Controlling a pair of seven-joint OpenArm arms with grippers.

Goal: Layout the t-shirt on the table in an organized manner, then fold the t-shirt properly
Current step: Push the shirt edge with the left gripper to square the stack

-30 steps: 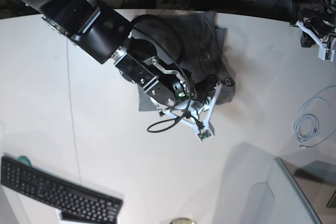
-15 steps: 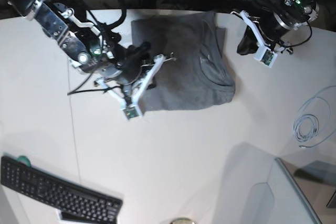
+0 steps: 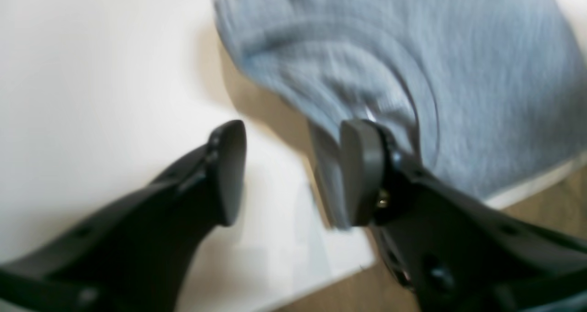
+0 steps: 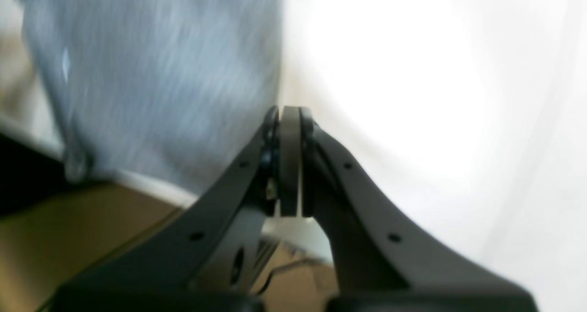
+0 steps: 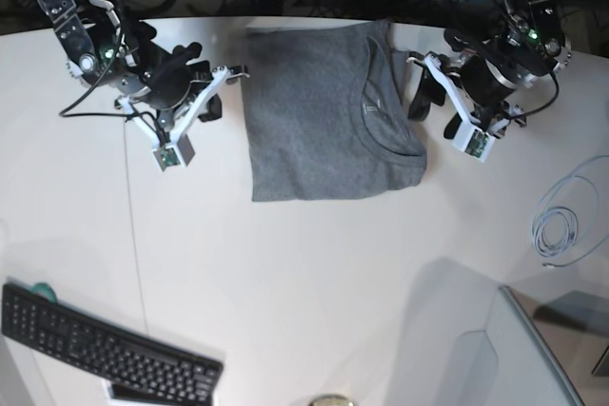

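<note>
Grey heather knit is what we're looking at here: the t-shirt (image 5: 328, 116) is lying folded into a rough rectangle on the white table (image 5: 314, 292), up near the curved far edge. In the base view its long axis is running from the far edge toward us, a bit taller than it is wide, and the neckline (image 5: 373, 106) is sitting along its right side, so the collar end is pointing toward the left arm's side of the table. The bottom right corner is bunching up slightly and rounding off, while the left edge is looking pretty straight.

The left gripper (image 5: 423, 92) is hanging just beside the shirt's right edge, and in the left wrist view (image 3: 293, 174) we're seeing its jaws standing apart with nothing between them, one finger (image 3: 362, 174) sitting right over the fabric's edge by the collar. That view is blurry, so we're not calling whether it's touching.

The right gripper (image 5: 233, 73) is hovering just off the shirt's upper left corner, and in the right wrist view (image 4: 290, 160) its pads are pressing flat together, empty, with the grey cloth lying just beside them.

Off to the side we're also seeing a black keyboard (image 5: 105, 349) at the near left and a coiled pale cable (image 5: 561, 225) on the right.
</note>
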